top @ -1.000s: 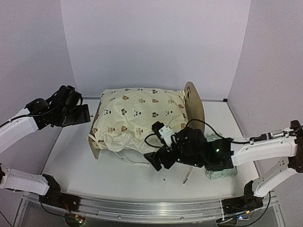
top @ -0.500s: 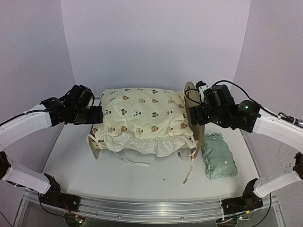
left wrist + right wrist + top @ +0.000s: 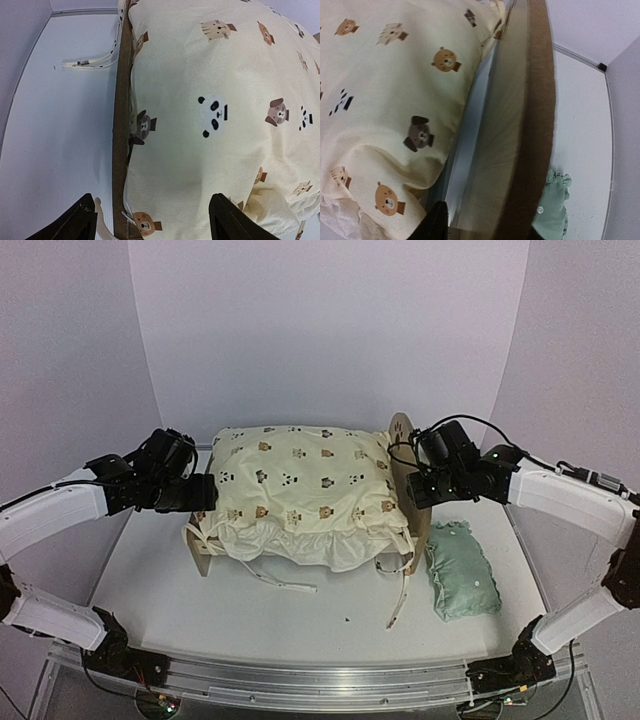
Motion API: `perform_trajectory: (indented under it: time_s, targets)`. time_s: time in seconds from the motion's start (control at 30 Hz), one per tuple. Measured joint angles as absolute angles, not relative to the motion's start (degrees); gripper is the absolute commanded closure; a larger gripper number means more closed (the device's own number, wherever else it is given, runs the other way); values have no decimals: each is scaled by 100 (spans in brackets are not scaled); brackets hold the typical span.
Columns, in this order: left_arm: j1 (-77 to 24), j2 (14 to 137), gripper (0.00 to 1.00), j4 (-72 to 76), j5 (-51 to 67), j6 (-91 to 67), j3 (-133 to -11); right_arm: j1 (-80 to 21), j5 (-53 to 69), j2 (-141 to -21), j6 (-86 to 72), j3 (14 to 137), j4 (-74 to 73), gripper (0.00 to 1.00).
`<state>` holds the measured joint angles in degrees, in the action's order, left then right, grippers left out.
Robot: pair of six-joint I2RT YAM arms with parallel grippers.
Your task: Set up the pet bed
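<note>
As the bed [image 3: 203,558] lies crosswise, right gripper [image 3: 485,227] straddles its headboard [image 3: 535,125], grip unclear; left gripper [image 3: 150,222] gapes wide.

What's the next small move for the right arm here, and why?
Probably close the right gripper on the pet bed's headboard to steady it: the board sits between its fingers, the cushion lies on the bed, and the green pillow lies beside it.
</note>
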<state>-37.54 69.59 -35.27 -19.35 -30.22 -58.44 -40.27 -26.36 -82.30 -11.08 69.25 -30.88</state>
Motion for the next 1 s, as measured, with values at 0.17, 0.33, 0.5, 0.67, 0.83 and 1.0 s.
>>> perform_trajectory:
  time_s: [0.17,0.33,0.5,0.67,0.83,1.0]
  targets:
    - [-3754,6849,30,-3520,-1832,-3019,-5835,-3961,-2555,-8218,-1662,6925,-3037,85]
    - [-3754,6627,30,-3487,-1681,-2984,-5835,-4115,-2729,-8232,-2005,6921,-3057,86]
    - [-3754,6445,31,-3487,-1573,-2923,-5837,-4586,-3117,-8423,-2307,7054,-3101,87]
    - [-3756,6466,32,-3498,-1466,-2843,-5837,-5001,-3374,-8835,-2590,7355,-2950,88]
    - [-3756,6466,32,-3528,-1376,-2803,-5867,-5396,-3618,-9119,-2824,7548,-2806,87]
    - [-3808,6527,33,-3631,-1352,-2723,-6065,-5635,-3584,-9446,-2867,7869,-2771,70]
